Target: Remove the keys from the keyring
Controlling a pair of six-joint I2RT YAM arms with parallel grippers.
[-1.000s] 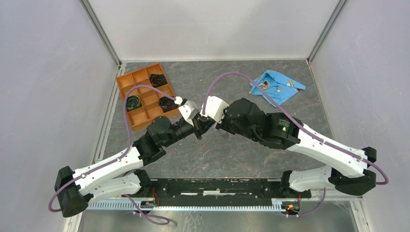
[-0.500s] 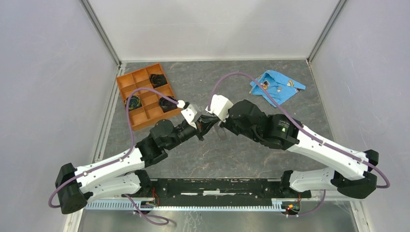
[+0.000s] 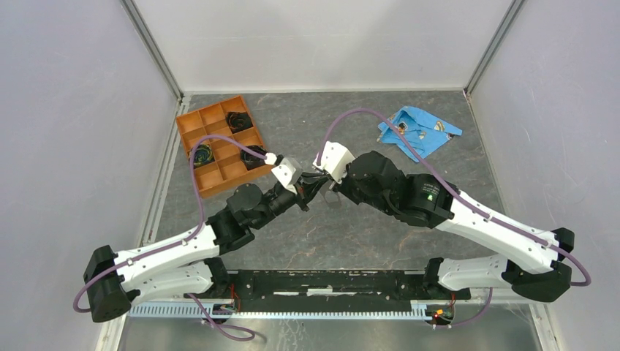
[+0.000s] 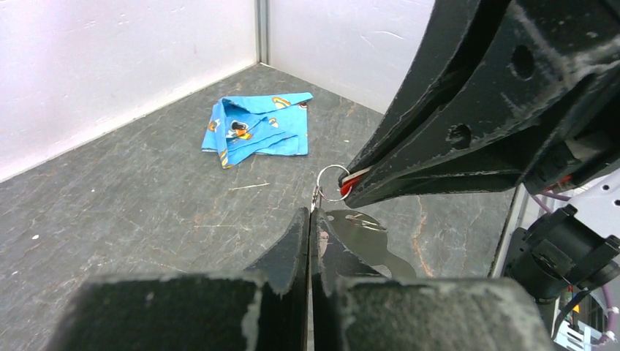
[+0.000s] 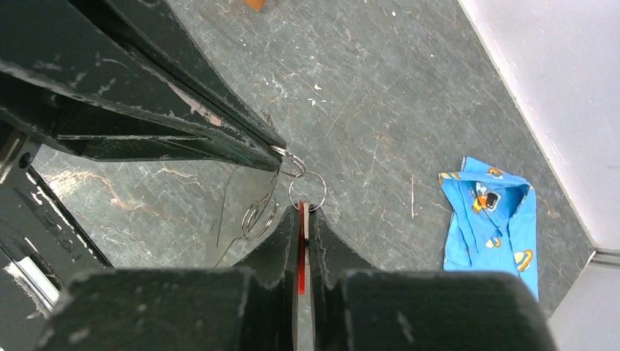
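Observation:
My two grippers meet tip to tip above the table's middle. My right gripper is shut on the red-headed key, held edge-on between its fingers. The key also shows in the left wrist view. The thin silvery keyring hangs between the two tips, still threaded through the key. My left gripper is shut on a small silvery link at the ring's edge. A second wire loop shows just left of my right fingers; I cannot tell whether it hangs or lies flat.
An orange compartment tray with black coiled rings stands at the back left. A crumpled blue cloth with printed cartoon figures and rainbows lies at the back right. Walls enclose the table on three sides.
My right wrist has shifted a little right and back, and my left wrist has turned slightly. Both grippers stay shut and still meet at the same spot.

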